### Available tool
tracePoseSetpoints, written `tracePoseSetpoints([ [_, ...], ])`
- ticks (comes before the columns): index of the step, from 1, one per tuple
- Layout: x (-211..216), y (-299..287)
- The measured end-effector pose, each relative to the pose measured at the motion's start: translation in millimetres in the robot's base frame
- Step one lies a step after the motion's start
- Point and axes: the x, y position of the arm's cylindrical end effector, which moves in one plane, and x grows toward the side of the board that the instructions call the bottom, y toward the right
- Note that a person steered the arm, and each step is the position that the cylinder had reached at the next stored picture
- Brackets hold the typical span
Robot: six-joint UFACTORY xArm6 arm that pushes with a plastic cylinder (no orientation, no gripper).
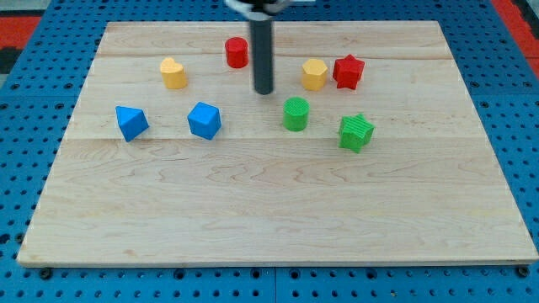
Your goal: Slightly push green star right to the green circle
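Observation:
The green star [356, 132] lies right of the board's middle. The green circle [296, 114] stands a short way to its left and slightly higher in the view, apart from it. My tip [264, 91] rests on the board up and to the left of the green circle, a small gap away. The tip touches no block. The green star is well to the right of the tip.
A red circle [237, 52] and a yellow block [173, 73] lie left of the rod. A yellow block [314, 73] and a red star [348, 71] lie to its right. Two blue blocks [131, 123] [204, 119] sit at the left. The wooden board [269, 227] lies on blue pegboard.

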Motion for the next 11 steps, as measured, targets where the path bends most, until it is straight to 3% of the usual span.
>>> tracePoseSetpoints([
  [2, 34.9, 20.2],
  [3, 32.4, 21.3],
  [4, 26.0, 99.6],
  [5, 69.8, 167.7],
  [6, 135.7, 170.1],
  [7, 157.7, 106.8],
  [8, 131.6, 63.5],
  [9, 99.9, 81.1],
  [10, 97.4, 118.5],
  [11, 102.1, 83.8],
])
